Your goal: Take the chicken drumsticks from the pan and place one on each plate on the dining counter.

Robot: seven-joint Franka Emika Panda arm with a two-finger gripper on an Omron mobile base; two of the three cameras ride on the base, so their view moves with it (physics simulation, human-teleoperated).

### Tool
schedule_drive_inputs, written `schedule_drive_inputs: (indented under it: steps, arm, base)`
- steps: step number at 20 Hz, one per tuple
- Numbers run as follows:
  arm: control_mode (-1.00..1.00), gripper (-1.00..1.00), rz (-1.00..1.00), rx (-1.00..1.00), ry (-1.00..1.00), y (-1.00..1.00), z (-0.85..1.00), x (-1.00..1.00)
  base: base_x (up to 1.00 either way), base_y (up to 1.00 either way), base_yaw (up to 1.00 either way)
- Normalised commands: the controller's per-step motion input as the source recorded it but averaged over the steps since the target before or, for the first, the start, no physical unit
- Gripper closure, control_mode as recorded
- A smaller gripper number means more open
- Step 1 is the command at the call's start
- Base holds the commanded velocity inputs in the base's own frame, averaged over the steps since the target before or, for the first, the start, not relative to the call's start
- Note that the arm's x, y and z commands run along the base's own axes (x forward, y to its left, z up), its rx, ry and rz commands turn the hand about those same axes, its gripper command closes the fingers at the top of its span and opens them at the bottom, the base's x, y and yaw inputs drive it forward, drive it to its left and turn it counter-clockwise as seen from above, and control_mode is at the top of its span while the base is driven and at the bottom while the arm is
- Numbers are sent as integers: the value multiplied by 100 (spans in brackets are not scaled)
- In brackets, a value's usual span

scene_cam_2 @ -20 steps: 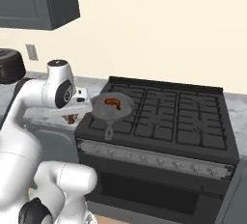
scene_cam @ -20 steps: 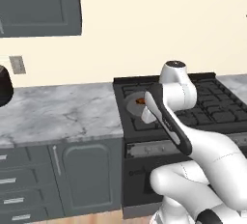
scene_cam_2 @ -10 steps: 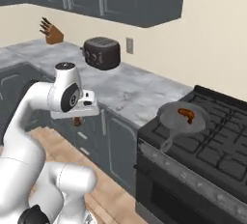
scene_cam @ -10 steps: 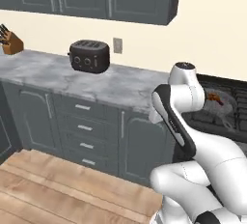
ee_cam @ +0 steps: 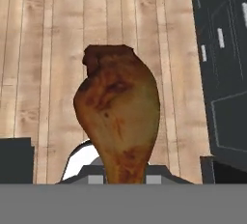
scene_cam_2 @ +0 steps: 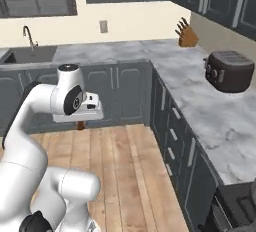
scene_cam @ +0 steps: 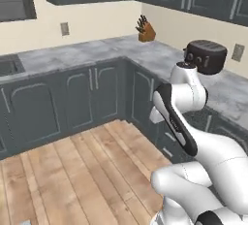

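The gripper (ee_cam: 124, 177) is clamped tight on one chicken drumstick (ee_cam: 118, 117), which juts out from between the jaws above the wooden floor (ee_cam: 48, 49) (no plate nearby); a slipping grip could drop it there.

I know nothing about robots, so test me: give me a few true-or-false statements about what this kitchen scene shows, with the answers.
1. The robot's fingers hold a glossy orange-brown roasted drumstick. True.
2. The drumstick hangs over a grey marble counter. False: pale wooden floorboards lie below it.
3. A dark rounded toaster stands on the grey-white marble wall counter. True.
4. The wooden knife block lies on the floor. False: it stands on the counter in the corner.
5. A sink with a curved tap is set into the counter. True.
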Motion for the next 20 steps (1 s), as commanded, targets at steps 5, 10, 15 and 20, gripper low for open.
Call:
schedule_drive_inputs:
  steps: [5, 10, 15, 20]
  arm:
    - [100, 100, 0, 0, 0, 0, 0, 0]
    - [100, 100, 0, 0, 0, 0, 0, 0]
    - [100, 100, 0, 0, 0, 0, 0, 0]
    - [100, 100, 0, 0, 0, 0, 0, 0]
  base:
    - [-1, 0, 100]
    - [11, -3, 100]
    - [53, -28, 71]
    - [88, -50, 24]
